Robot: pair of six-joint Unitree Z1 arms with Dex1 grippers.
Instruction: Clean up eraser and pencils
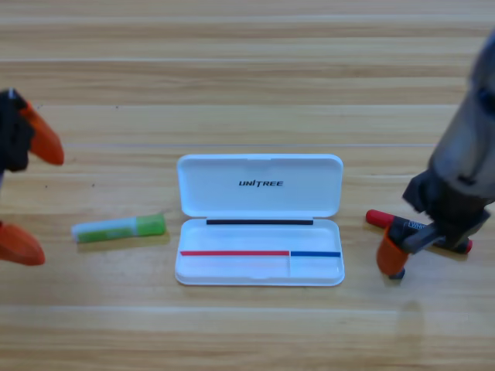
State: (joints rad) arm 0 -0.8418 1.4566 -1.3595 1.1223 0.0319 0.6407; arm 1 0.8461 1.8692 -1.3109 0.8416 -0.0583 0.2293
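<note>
Marker [378,218], black with a red cap, lies on the table right of the white case [260,220], its long axis running left to right with a slight tilt, cap end toward the case. The right gripper [396,259] is down over its middle, hiding most of the barrel; one orange jaw shows on the near side of the marker, and I cannot tell how far the jaws stand apart or whether they grip it yet. The case lies open, its tray on the near side. The pale green-ended pencil [119,229] rests left of the case, also lengthwise left to right, green end toward the case. The left gripper [19,197] is moving at the left edge, jaws spread wide, nearer this pencil than the right one is. The eraser is possibly hidden; it does not show.
</note>
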